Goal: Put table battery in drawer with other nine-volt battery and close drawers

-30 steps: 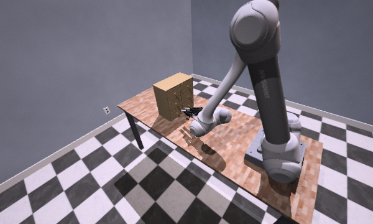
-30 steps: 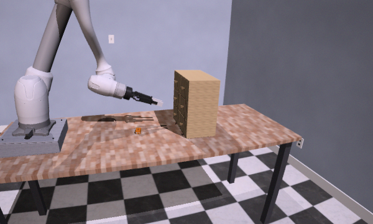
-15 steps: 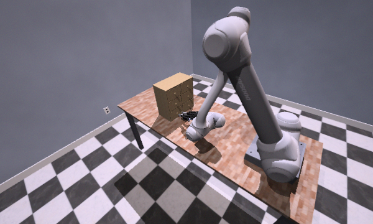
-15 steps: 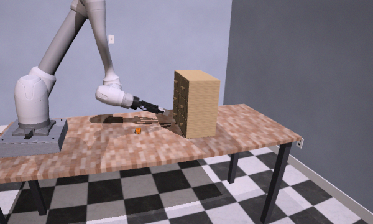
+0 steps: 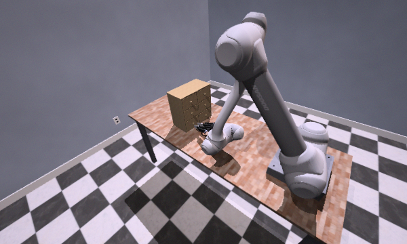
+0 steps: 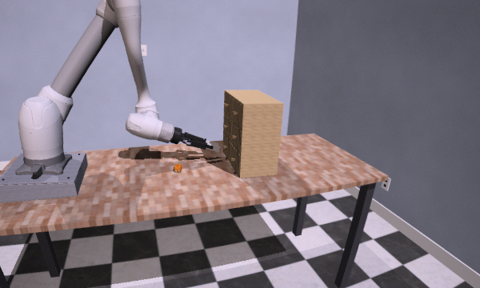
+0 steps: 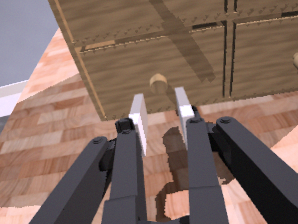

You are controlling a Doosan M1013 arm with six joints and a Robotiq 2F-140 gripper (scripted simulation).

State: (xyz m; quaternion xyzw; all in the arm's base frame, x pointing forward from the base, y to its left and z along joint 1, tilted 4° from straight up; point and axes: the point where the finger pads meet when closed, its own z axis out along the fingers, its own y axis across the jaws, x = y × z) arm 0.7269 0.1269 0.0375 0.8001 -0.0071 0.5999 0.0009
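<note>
The small wooden chest stands on the table with all its drawers pushed in. The nine-volt battery, small and orange, lies on the table in front of the chest, below and to the side of my arm. It does not show in the wrist view. My gripper is level with the bottom row of drawers. Its fingers stand a narrow gap apart with nothing between them. The tips are just short of the round knob of the bottom left drawer.
The wooden table carries the robot's grey base at the far end from the chest. The table edge runs close behind and beside the chest.
</note>
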